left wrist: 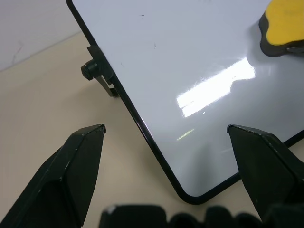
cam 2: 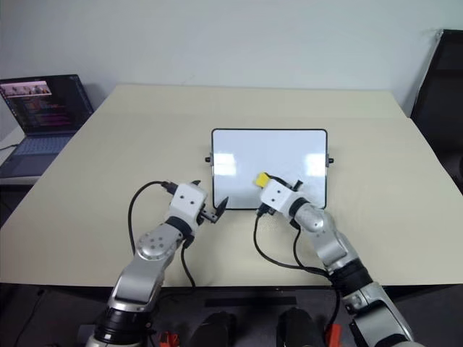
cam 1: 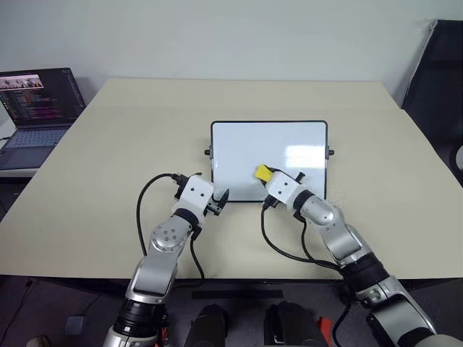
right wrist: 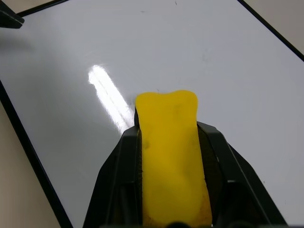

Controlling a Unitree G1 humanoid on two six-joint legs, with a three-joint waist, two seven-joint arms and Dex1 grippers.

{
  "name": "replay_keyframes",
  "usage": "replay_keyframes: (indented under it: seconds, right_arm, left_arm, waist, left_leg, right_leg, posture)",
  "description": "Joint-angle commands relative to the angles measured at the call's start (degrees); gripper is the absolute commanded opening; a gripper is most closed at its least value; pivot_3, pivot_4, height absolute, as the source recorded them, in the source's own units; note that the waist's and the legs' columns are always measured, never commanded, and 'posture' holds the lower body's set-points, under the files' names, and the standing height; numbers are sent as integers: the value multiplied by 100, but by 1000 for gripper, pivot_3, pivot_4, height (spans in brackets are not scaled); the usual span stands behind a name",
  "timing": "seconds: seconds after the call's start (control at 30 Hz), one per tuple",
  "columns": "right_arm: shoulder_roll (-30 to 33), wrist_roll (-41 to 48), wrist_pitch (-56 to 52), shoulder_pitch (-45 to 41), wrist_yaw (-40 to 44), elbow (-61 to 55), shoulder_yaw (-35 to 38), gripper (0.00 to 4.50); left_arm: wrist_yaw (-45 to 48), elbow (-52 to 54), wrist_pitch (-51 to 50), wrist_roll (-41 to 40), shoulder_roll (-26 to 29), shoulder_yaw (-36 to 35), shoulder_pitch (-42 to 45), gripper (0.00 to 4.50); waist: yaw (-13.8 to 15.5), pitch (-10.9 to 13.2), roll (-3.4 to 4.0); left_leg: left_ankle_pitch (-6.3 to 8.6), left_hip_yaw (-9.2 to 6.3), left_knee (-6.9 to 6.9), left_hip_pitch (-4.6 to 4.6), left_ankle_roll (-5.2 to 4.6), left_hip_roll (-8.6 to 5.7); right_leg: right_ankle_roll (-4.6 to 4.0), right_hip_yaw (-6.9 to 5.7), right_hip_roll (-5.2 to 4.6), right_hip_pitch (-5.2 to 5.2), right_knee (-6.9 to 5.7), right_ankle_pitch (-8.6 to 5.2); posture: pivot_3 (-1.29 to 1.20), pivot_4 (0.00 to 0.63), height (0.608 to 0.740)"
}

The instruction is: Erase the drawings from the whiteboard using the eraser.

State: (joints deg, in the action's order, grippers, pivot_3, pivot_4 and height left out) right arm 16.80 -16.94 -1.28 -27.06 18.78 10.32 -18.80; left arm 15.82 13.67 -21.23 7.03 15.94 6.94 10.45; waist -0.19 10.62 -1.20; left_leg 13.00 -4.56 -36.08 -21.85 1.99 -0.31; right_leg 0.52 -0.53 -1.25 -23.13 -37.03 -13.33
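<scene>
Your right end effector [cam 1: 269, 178] pinches eraser [cam 1: 262, 173] over near middle of whiteboard [cam 1: 246, 144] on worktop [cam 1: 108, 159] — left end effector [cam 1: 218, 202] spread at near-left corner. Board looks nearly clean — faint specks remain, far-left.

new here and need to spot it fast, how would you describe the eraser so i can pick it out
Start at the beige table and find the whiteboard lying near its middle, white with a thin black frame. Near the board's middle, the right gripper is shut on the eraser, a small block. It is the one bright yellow thing on the table, with a dark underside.
</scene>
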Motion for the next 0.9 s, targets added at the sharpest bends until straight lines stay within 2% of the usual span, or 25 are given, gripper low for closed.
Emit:
replay_keyframes:
  seconds: [0.03, 0.23, 0.47, 0.6, 0.7, 0.8, 0.9]
  right_arm:
    - [-63, 313, -152, 120, 9, -200, 387, 1217]
    - [-105, 1083, -150, 419, 299, -1248, 870, 1217]
    - [339, 1589, -1121, 1101, 540, -2739, 1570, 1217]
    - [663, 1454, -2000, 1436, 266, -3309, 2198, 1217]
    - [737, 1494, -2355, 1598, 162, -3473, 2439, 1217]
    - [808, 1579, -3036, 1830, -58, -3521, 3090, 1217]
    - [799, 1697, -3480, 1928, -126, -3520, 3378, 1217]
  left_arm:
    - [26, 94, 106, -17, -7, 5, 137, 4500]
    - [160, 172, 242, -128, 14, -3, 59, 4500]
    - [421, 332, 393, -255, 100, 9, -43, 4500]
    - [1095, 355, 713, -799, 67, 147, 96, 4500]
    - [1388, 257, 747, -1001, 97, 200, 167, 4500]
    - [2233, 90, 818, -1555, 145, 383, 403, 4500]
    - [2713, -165, 941, -1723, 232, 488, 625, 4500]
  waist:
    - [1, 0, 0]
    - [3, 2, 0]
    - [5, 4, 2]
    - [15, 4, 2]
    - [10, 4, 2]
    - [7, 4, 3]
    - [2, 5, 4]
  left_leg:
    - [0, 0, 0, -1, 0, 0]
    - [4, 1, 12, -33, 6, -2]
    - [12, -3, 13, -63, 17, 0]
    - [12, -4, 7, -62, 17, -1]
    - [12, -2, 5, -61, 17, -3]
    - [12, -1, 8, -61, 17, -7]
    - [12, 0, 9, -63, 17, -12]
  right_leg:
    - [0, 0, 2, -1, 0, 0]
    - [41, 0, 3, -23, 13, 16]
    - [47, -2, -1, -47, 13, 2]
    - [46, -5, -3, -44, 11, 1]
    - [46, -4, -2, -44, 10, 1]
    - [44, -6, 6, -44, 12, 1]
    - [43, -6, 7, -45, 12, 0]
  posture:
    - [0, 150, 740]
    - [0, 150, 740]
    - [0, 150, 740]
    - [0, 150, 740]
    - [0, 150, 740]
    - [0, 150, 740]
    - [0, 150, 740]
